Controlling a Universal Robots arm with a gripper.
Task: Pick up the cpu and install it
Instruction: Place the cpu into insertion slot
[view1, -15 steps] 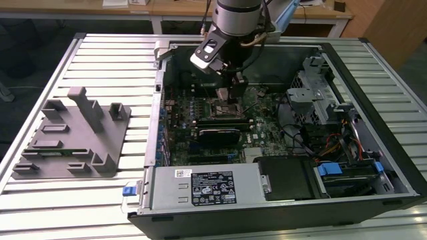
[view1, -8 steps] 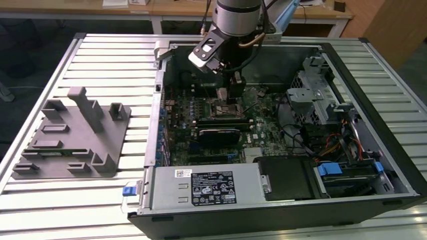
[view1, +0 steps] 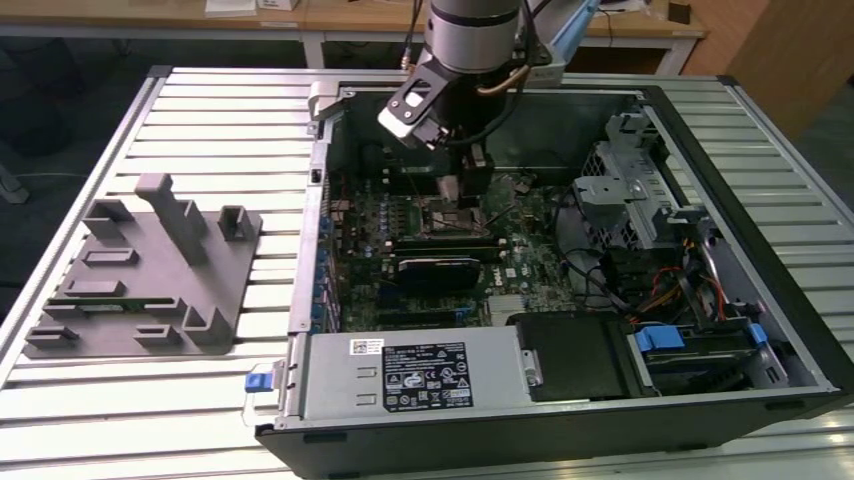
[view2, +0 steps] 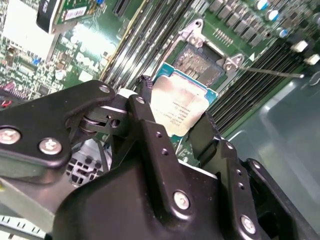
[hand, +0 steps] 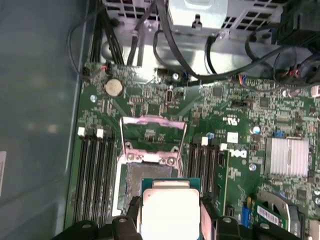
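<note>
Black fingers (view2: 150, 122) stand closest to the lens in the second wrist view. They are closed to the width of the cpu (view2: 179, 106) and clamp it by two opposite edges.

**Progress:** The pick-up is done. The cpu is off the grey fixture (view1: 147, 270) on the bench (view1: 200, 110) and is held inside the open computer case (view1: 534, 430), low over the motherboard (hand: 235, 125). In the first wrist view the cpu (hand: 170, 212) overlaps one side of the socket (hand: 131, 182), and much of the socket's grey contact field is bare beside it. The load plate (hand: 152, 134) is hinged up and open. By my reading the chip is not yet seated and nothing is latched. I cannot tell whether it touches the socket.

**Orientation:** The cpu lies flat, with its silvery lid up towards the cameras and its underside facing the board. It is close to square, so it has hardly any long axis. Its edges run roughly parallel with the socket frame and the memory slots (hand: 92, 175).
</note>
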